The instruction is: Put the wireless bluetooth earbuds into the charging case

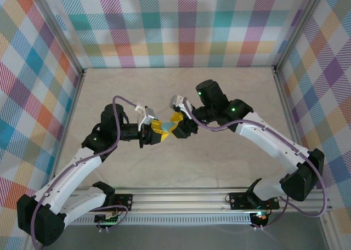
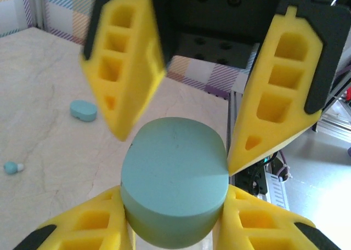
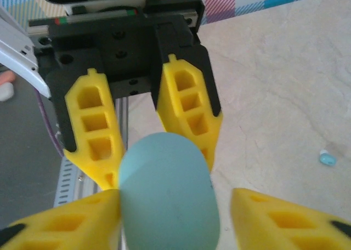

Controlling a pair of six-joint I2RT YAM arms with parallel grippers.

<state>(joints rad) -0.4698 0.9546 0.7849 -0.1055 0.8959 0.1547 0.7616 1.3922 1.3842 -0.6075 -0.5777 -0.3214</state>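
Evidently, the smooth light-blue oval plastic charging case (image 2: 174,179) was clamped in the left end effector (image 2: 174,200), while the right end effector (image 3: 175,198) was spread around that case, touching one side. A centred, gentle closure was judged advisable.

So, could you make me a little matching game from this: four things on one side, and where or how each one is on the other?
Things:
1. left gripper
2. right gripper
3. earbud
4. table

States:
A. lying loose on the table
B. shut on the charging case
C. jaws open around the case
D. pale and marbled

Pairs: 1-B, 2-C, 3-A, 4-D
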